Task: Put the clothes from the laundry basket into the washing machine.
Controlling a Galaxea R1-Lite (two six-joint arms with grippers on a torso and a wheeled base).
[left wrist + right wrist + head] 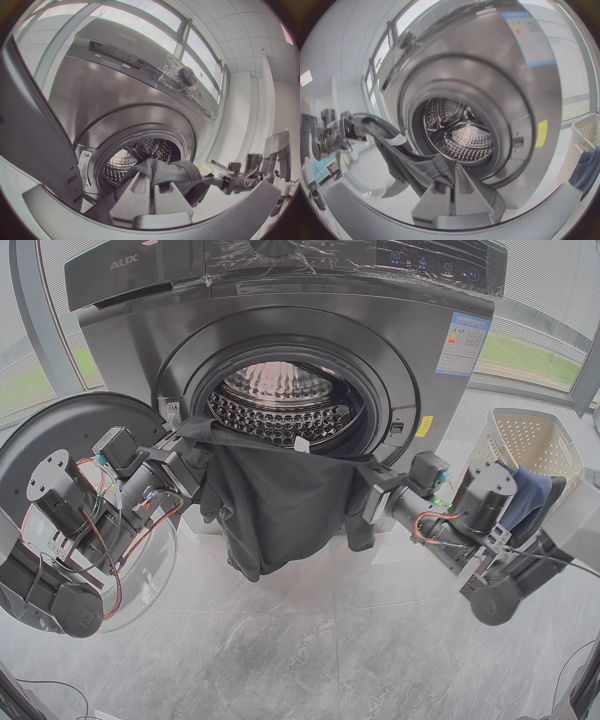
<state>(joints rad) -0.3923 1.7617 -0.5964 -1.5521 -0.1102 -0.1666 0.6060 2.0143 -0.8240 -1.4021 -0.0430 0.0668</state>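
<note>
A dark grey garment (pixel 275 502) hangs spread out in front of the washing machine's open drum (pixel 281 404). My left gripper (pixel 185 439) is shut on its left upper corner, level with the drum's lower rim. My right gripper (pixel 370 472) is shut on its right upper corner. The cloth droops below both grippers toward the floor. In the left wrist view the closed left gripper (pixel 153 182) pinches bunched dark cloth (pixel 165 173). In the right wrist view the right gripper (pixel 452 176) pinches the same cloth (pixel 425 167). The beige laundry basket (pixel 536 440) stands at the right with a blue garment (pixel 531 493) in it.
The washing machine's round door (pixel 69 427) stands swung open at the left, behind my left arm. The grey tiled floor (pixel 300 640) in front of the machine is bare. Windows run behind the machine on both sides.
</note>
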